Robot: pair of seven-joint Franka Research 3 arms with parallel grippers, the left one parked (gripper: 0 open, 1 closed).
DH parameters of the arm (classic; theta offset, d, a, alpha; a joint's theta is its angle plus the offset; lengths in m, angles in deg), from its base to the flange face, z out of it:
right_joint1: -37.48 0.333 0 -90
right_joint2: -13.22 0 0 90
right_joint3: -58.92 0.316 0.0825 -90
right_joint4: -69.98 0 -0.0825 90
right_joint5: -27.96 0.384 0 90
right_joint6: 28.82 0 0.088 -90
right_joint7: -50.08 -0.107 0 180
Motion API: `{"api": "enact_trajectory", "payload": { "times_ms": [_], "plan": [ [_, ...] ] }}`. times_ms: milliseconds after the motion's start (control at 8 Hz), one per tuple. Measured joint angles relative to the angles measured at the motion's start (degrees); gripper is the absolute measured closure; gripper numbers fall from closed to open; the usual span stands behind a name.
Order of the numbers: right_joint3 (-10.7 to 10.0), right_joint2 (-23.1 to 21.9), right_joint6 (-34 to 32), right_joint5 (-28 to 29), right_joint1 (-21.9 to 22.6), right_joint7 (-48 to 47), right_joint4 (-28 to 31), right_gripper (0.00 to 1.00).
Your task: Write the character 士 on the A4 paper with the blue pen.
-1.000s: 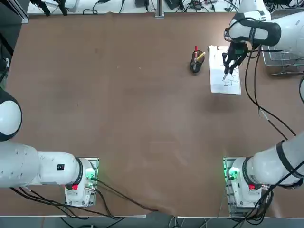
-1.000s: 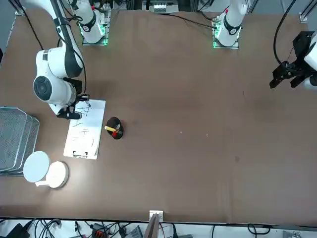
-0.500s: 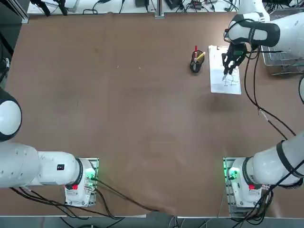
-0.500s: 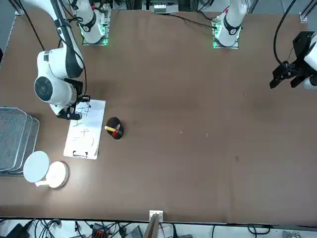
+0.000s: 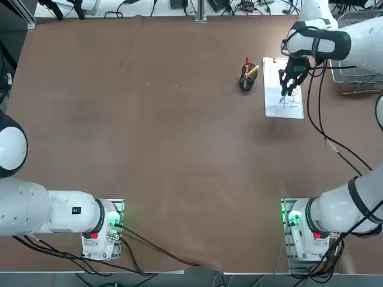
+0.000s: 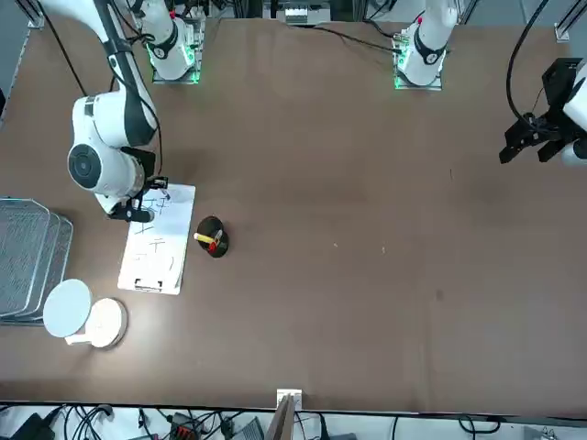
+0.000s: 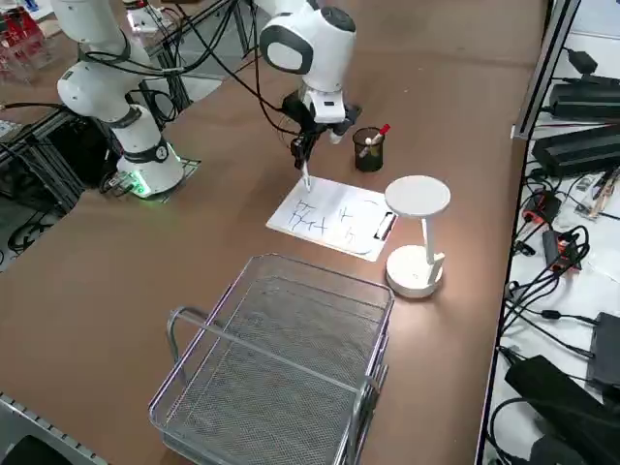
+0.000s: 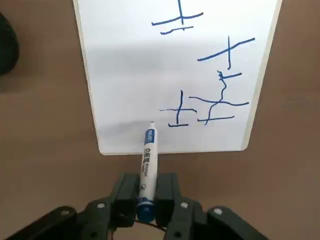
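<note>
In the wrist view the right pincer [image 8: 146, 197] is clamped on the blue pen [image 8: 147, 165], its two fingers [image 8: 166, 192] pressed against the barrel from either side, and the pen's tip sits at or just above the A4 paper [image 8: 130, 75], near the sheet's short edge closest to the robot; whether it touches cannot be told. On the sheet just beyond the tip lie blue cross-shaped strokes, with more further along. In the top view the paper [image 5: 274, 84] lies on the brown worktop [image 5: 167, 137] toward two o'clock, long side running away from the robot, its metal clip [image 5: 277, 60] at the far short edge. The pincer [image 5: 289, 87] hangs over the paper's half nearer the robot. Just beside the paper at its nine o'clock stands a dark pen holder [image 5: 246, 83] with a red-topped pen [image 5: 246, 63] and a yellow pen [image 5: 252, 71]. From the right side, a wire basket [image 7: 281, 368] stands at the sheet's six o'clock side and a white lamp [image 7: 418, 232] at its three o'clock side
</note>
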Motion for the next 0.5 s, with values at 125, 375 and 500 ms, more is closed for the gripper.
{"api": "enact_trajectory", "payload": {
  "times_ms": [125,375,500],
  "plan": [
    [0.0,0.1,0.1,0.0,0.0,0.0,0.0,0.79],
    [0.0,0.2,0.2,0.0,0.0,0.0,0.0,0.79],
    [0.0,0.3,0.3,0.0,0.0,-0.1,0.0,0.79]
  ]
}}
